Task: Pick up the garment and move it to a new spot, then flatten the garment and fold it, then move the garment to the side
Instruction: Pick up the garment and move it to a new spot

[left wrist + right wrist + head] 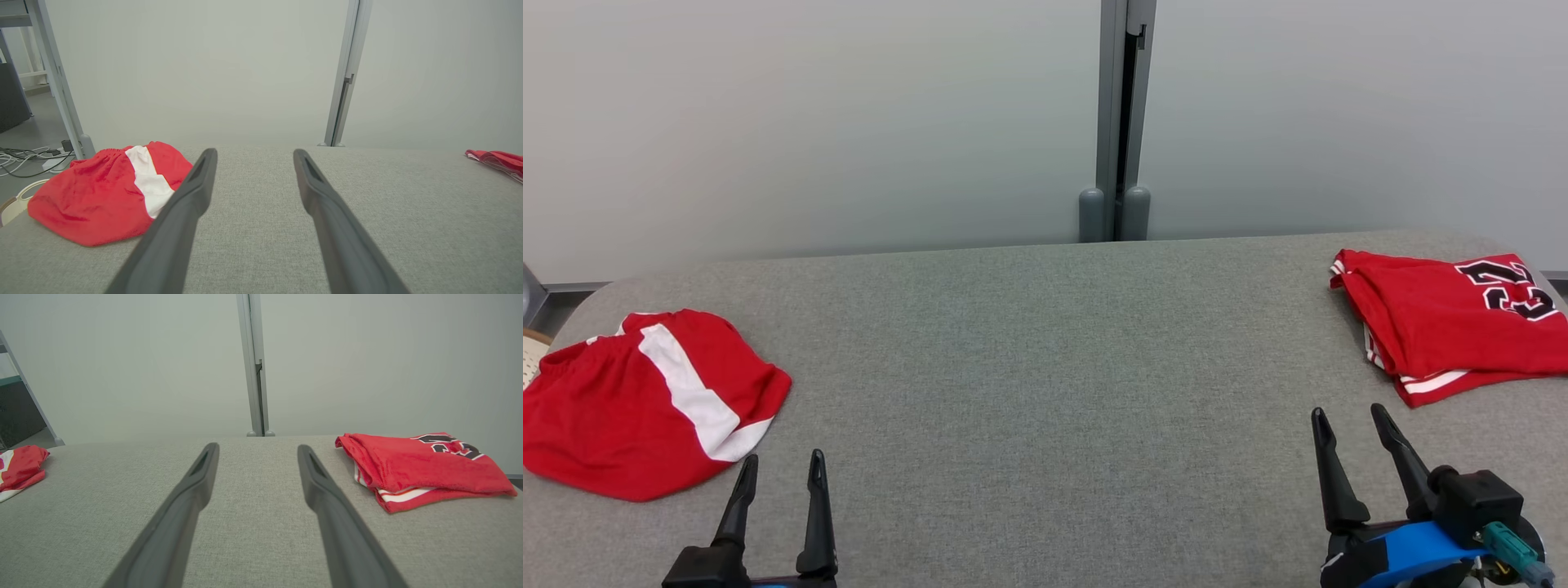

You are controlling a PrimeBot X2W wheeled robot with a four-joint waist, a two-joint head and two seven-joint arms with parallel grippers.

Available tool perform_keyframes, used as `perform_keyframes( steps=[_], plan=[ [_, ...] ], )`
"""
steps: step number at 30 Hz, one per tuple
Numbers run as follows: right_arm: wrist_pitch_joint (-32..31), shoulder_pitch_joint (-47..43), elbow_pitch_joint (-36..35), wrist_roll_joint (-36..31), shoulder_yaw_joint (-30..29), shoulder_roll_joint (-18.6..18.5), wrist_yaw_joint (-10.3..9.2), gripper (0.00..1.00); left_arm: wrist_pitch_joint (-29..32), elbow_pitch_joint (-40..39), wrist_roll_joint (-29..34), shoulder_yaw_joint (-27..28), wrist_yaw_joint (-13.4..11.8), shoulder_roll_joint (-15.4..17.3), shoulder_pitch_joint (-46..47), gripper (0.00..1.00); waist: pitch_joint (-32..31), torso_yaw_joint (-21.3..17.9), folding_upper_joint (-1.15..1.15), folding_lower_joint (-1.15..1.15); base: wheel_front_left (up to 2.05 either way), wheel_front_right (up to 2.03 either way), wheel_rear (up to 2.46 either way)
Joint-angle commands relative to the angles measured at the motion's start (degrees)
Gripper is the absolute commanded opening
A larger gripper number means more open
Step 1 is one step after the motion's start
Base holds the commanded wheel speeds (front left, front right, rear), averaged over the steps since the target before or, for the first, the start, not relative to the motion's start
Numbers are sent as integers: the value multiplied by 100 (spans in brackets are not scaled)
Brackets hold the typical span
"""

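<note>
We see both arms low at the bottom edge of the head view, fingers pointing up the frame over a grey fabric worktop (1045, 367). The left gripper (783, 457) sits at the lower left. Its two dark fingers (192, 196) stand nearly upright and parallel, spread apart with bare worktop between them, and they hold nothing. The right gripper (1347, 411) sits at the lower right, leaning a little toward the upper left of the frame, with a blue band (1413, 547) around its wrist. It too is spread open and empty. In each wrist view the fingers run up from the bottom edge over the cloth surface, and they do not touch it.

A crumpled pair of red shorts (621, 400) with a broad white stripe lies at the left edge of the frame, just above and left of the left gripper, with a gap between them. A folded red jersey (1445, 327) with black numerals and white trim lies flat at the right edge, above and right of the right gripper and apart from it. The two garments are well apart, with the bare middle of the worktop between them.

Behind the worktop a pale wall fills the top of the frame, split by a grey post (1123, 122). The left wrist view shows cables (24, 157) on the floor at its left edge.
</note>
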State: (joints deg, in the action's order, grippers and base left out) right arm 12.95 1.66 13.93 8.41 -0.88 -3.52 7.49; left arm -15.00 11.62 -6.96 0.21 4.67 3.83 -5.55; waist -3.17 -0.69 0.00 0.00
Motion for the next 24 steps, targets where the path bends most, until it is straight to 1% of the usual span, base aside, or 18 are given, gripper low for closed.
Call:
perform_keyframes(
  steps=[1, 13, 19, 24],
  plan=[
    [34, 11, 27, -27, -16, 27, 0, 100, -24, 12, 23, 20, 27, 2, 103, 100, 1, 7, 0, 0, 0, 0, 0],
    [55, -1, 98, -33, -28, 59, 0, 100, -24, 24, 46, 46, 27, -13, 103, 100, 6, 21, 0, 0, 0, 0, 0],
    [59, -19, 146, -4, 16, 64, 0, 100, -24, 35, 51, 85, 19, 2, 119, 100, 8, 186, 0, 0, 0, 0, 0],
    [79, -74, 206, 93, 85, 64, 0, 100, -24, 49, 62, 132, 6, 30, 116, 100, 13, 460, 0, 0, 0, 0, 0]
  ],
)
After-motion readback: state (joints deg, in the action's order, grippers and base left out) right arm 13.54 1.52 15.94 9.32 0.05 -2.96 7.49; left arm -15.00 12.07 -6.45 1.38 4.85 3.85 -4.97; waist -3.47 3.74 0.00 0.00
